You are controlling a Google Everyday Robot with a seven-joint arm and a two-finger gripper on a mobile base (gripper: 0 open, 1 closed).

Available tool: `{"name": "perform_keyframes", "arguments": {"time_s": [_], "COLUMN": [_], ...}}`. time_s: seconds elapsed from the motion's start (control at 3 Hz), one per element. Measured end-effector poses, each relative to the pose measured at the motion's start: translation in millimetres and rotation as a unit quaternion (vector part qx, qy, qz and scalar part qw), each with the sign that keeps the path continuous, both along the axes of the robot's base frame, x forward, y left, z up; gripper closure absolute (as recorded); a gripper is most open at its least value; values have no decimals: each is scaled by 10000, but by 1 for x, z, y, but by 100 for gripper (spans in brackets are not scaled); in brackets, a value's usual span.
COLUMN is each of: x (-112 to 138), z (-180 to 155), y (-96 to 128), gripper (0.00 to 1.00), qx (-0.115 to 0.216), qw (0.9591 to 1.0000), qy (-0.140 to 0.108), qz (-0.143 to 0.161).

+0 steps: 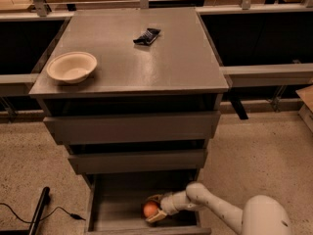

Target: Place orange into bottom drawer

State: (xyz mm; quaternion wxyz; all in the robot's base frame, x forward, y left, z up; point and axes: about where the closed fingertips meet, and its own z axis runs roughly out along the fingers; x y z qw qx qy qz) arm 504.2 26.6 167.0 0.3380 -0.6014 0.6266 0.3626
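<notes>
So the step in hand is the let-go, and the way to do it well is low and lazy. The orange [150, 210] is already inside the open bottom drawer [116, 210], toward the front and a bit right of centre. Let the fingers open clear of the skin, then back the arm [217, 213] out the way it reaches in, from the right front. Keep it low at first too, since the middle drawer front [137, 161] hangs right over the back of the space and a straight lift could clip it.

As for the grip, the gripper [150, 209] sits down in the drawer with its fingers [157, 216] opening around the orange. One finger is on the far side of the fruit and one on the near side, so the orange sits squarely between them with its left face sticking out past the tips.

Up on the bench [166, 67] the beige bowl [72, 66] and the black snack wrapper [147, 35] are well out of the way.
</notes>
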Motion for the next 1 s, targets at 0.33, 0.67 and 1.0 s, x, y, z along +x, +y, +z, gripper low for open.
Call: {"name": "perform_keyframes", "arguments": {"time_s": [0.33,0.67,1.0], "x": [-1,-7,-17], "z": [-1,14,55], "y": [2,9,10], "gripper": [0,0,0], "qx": [8,66,188], "qw": [10000,10000,9994], "qy": [11,-43,-284], "qz": [13,60,82]}}
